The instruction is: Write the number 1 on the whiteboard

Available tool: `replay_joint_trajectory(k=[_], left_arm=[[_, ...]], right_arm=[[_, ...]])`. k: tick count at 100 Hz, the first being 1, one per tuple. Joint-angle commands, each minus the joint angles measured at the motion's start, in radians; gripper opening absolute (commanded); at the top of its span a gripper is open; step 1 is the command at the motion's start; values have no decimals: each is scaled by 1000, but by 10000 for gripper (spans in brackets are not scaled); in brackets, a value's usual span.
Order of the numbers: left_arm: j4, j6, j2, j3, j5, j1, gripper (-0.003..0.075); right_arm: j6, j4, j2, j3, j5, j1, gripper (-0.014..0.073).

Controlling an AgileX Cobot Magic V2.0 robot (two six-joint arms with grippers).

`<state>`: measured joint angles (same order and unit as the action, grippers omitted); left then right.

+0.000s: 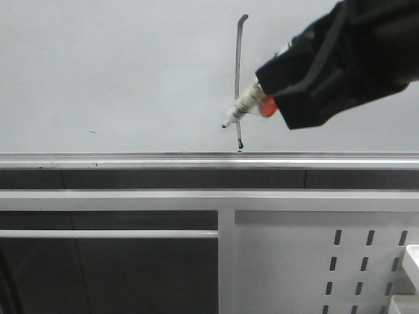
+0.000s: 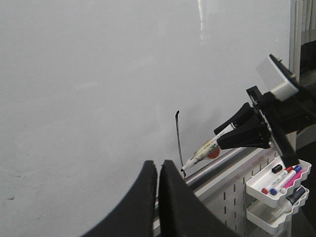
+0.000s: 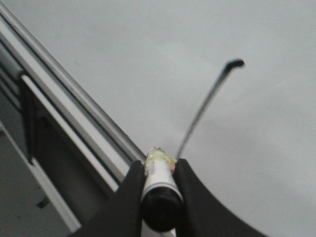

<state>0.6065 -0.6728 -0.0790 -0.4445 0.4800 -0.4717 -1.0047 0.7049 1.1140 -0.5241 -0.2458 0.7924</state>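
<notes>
A long thin black number 1 (image 1: 238, 72) runs down the pale grey whiteboard (image 1: 118, 72), with a small hook at its top and an ink blob just above the silver rail (image 1: 131, 161). My right gripper (image 1: 265, 104) is shut on a white marker pen (image 1: 242, 106). The pen's black tip sits just left of the stroke's lower part; I cannot tell if it touches the board. In the right wrist view the fingers (image 3: 129, 190) clamp the marker pen (image 3: 158, 185), with the number 1 (image 3: 205, 106) beyond. My left gripper (image 2: 158, 165) is shut and empty, away from the number 1 (image 2: 178, 138).
Below the board is a white perforated metal panel (image 1: 314, 261) with slots. Two white trays (image 2: 279, 180) holding several markers hang on the panel at the right, seen in the left wrist view. Dark recesses lie under the rail.
</notes>
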Motion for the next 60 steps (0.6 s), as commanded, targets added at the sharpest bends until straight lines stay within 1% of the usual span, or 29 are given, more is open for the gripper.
replay_joint_trajectory(k=[1,14,22,27,37,46,60], left_arm=[[30,10,-12,-23,-76,3,-20],[45,10,-12,-23,-63,3,-19],[47,10,-29,-31,2,3,-8],[47,6,-56,-46,73,3,22],[47,-15,-148,-97,231,3,128],[64,-81,-249,-154,336,3,193],[158,-236,-379,-242,407,3,190]], right_arm=[[-9,-25,-88,-53,102,12,-77],[-9,-25,-203,-80,255,16,-77],[-9,-23,-248,-117,361,16,-77],[-9,-19,-260,-146,432,16,-77],[-9,-16,-258,-211,550,16,-77],[-9,-5,-236,-271,629,16,-77],[-9,-5,-161,-381,801,16,-77]])
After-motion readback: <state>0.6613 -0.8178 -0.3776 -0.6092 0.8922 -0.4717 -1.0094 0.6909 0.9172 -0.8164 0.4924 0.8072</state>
